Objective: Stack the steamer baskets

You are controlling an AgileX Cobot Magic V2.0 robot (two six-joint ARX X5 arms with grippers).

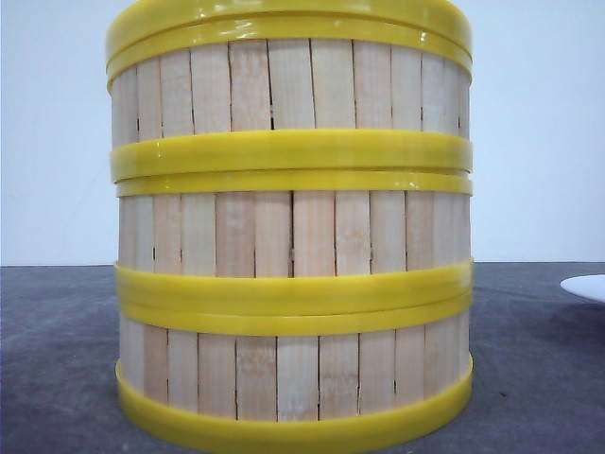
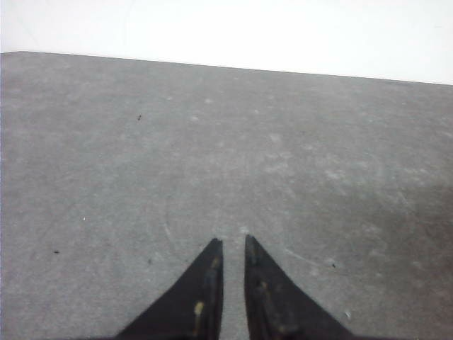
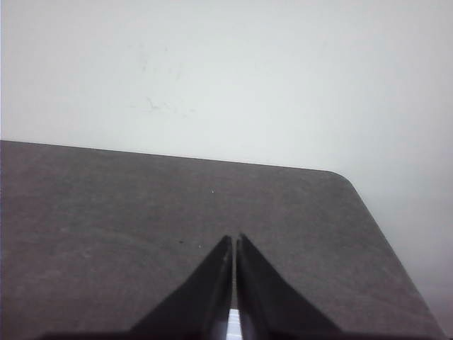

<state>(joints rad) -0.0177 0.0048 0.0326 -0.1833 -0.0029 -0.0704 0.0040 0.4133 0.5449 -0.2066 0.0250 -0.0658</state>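
In the front view, three steamer baskets stand stacked in one straight column close to the camera: the bottom one (image 1: pixel 293 378), the middle one (image 1: pixel 293 236) and the top one (image 1: pixel 288 90). Each has pale bamboo slats between thick yellow rims. A double yellow band (image 1: pixel 284 24) caps the stack. Neither gripper shows in the front view. In its wrist view my left gripper (image 2: pixel 232 241) hovers over bare grey table, fingers nearly together with nothing between them. My right gripper (image 3: pixel 234 237) is shut and empty, pointing toward the table's far corner.
The stack stands on a dark grey table (image 1: pixel 529 378). The edge of a white rounded object (image 1: pixel 586 287) shows at the far right. A white wall lies behind. The right wrist view shows the table's rounded corner (image 3: pixel 340 177).
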